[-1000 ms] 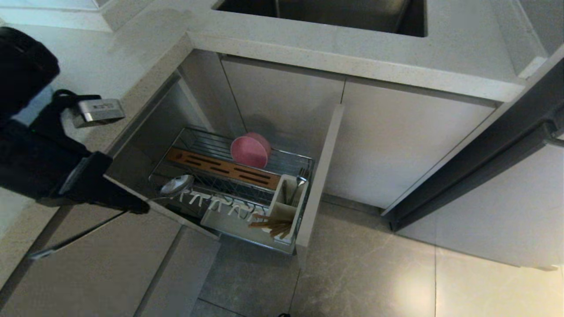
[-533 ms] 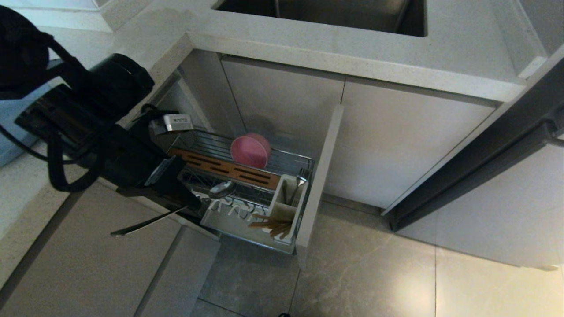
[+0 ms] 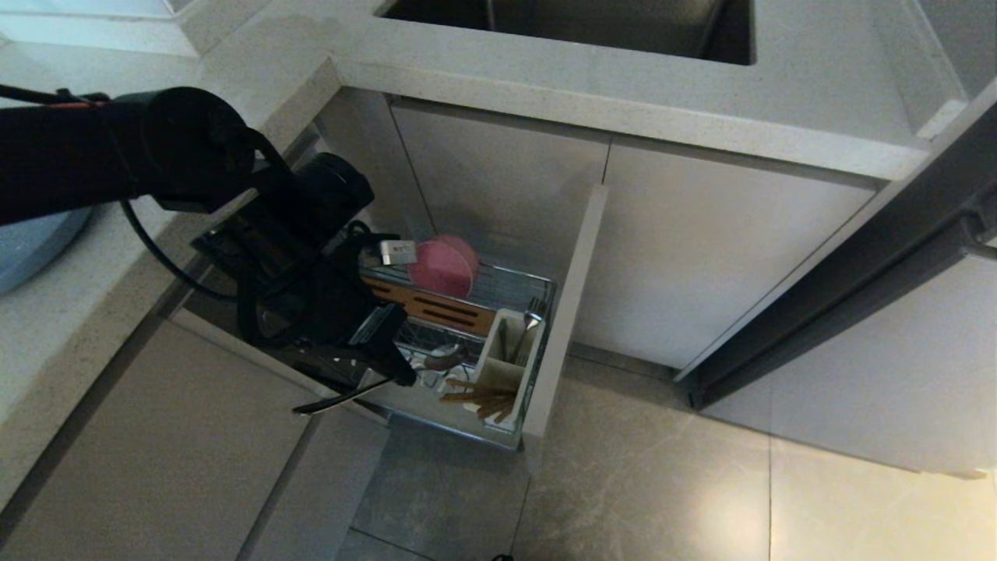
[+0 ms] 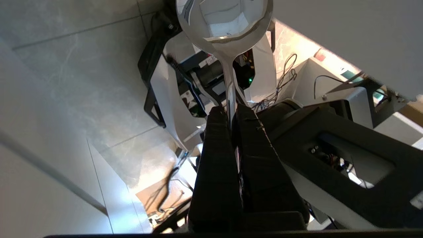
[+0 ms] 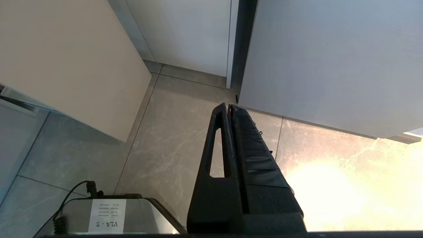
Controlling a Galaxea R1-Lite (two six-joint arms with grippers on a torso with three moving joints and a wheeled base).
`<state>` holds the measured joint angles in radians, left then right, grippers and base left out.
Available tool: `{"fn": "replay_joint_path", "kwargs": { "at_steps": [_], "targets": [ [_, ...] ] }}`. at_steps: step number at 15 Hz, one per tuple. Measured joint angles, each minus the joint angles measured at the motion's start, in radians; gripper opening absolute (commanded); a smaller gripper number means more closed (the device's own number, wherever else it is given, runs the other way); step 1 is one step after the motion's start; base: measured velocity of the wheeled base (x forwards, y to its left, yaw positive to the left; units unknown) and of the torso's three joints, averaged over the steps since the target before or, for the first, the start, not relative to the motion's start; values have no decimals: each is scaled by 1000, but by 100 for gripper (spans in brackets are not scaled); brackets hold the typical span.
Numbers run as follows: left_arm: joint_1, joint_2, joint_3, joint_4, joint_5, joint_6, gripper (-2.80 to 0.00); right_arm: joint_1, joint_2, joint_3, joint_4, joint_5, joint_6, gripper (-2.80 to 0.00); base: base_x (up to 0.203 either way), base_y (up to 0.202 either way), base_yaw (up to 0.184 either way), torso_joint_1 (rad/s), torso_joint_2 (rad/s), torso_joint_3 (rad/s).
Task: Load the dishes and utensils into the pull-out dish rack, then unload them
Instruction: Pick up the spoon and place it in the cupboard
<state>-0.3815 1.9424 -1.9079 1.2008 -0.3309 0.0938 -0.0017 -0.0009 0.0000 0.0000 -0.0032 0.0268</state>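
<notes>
My left gripper (image 3: 399, 372) is shut on the handle of a shiny metal spoon (image 3: 335, 400) and hangs low over the front of the pull-out dish rack (image 3: 539, 294). In the left wrist view the spoon's bowl (image 4: 224, 23) sticks out past the gripper (image 4: 231, 110). A pink bowl (image 3: 442, 266) stands on edge at the rack's back, behind the wooden strip (image 3: 448, 312). Chopsticks (image 3: 479, 399) lean out of the white caddy (image 3: 506, 360). The edge of the light-blue plate (image 3: 35, 238) shows on the counter at far left. My right gripper (image 5: 228, 106) is shut and empty, pointing at the floor.
The rack's beige front panel (image 3: 565, 312) stands open toward the tiled floor (image 3: 662, 483). Plain cabinet doors (image 3: 701, 257) lie behind it, under the counter with the sink (image 3: 576, 23). A dark door edge (image 3: 857, 273) runs along the right. My base (image 5: 105, 215) is below the right gripper.
My left arm has swung from over the counter at the left, rightward and down, to the front of the rack, carrying the spoon. The bowl, the chopsticks and the rack have not moved.
</notes>
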Motion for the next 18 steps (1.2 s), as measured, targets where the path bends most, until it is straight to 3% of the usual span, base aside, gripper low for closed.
{"fn": "replay_joint_path", "kwargs": {
  "at_steps": [4,9,18],
  "targets": [
    [-35,44,0,-74,6,-2,-280,0,0,0,0,0,0,-280,0,0,0,0,0,0],
    [-77,115,-1,-187,78,-7,-280,0,0,0,0,0,0,-280,0,0,0,0,0,0],
    [-89,188,-4,-342,134,-11,-280,0,0,0,0,1,0,-280,0,0,0,0,0,0]
  ]
}}
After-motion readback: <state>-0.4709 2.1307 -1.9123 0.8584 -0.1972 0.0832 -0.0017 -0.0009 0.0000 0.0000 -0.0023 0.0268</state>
